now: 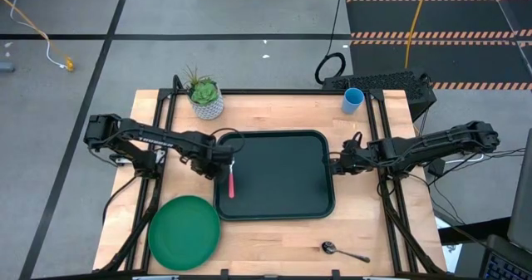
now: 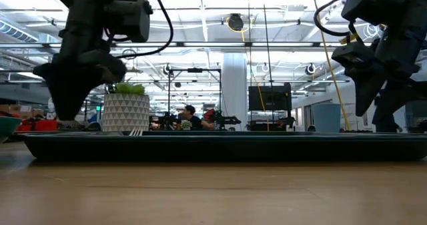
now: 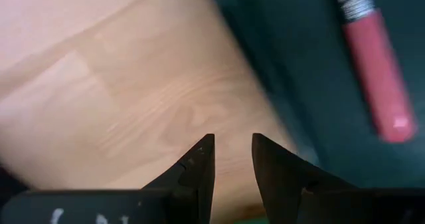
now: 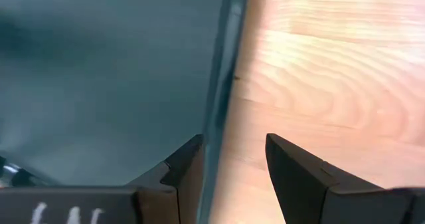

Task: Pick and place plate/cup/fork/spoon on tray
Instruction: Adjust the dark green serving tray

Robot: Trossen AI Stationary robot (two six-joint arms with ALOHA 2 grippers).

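Fork placed on the tray; plate, cup and spoon remain

Left gripper (image 1: 223, 158) hangs apart and empty beside the fork (image 1: 231, 180) on the tray (image 1: 283, 209); right gripper (image 1: 339, 164), apart, waits at the opposite rim; next likely calls for closing both on the tray's rims

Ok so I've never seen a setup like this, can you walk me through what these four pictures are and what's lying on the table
It is a robot with two dark arms at a wooden table. One picture looks straight down, one looks level across the tabletop, and two come from cameras on the wrists.

On the table lies a dark tray with a pink-handled fork on its left part. A green plate, a silver spoon, a light-blue cup and a potted plant sit off the tray.

The left gripper is at the tray's left edge, beside the fork. The right gripper is over the right edge. Both stand open and hold nothing.
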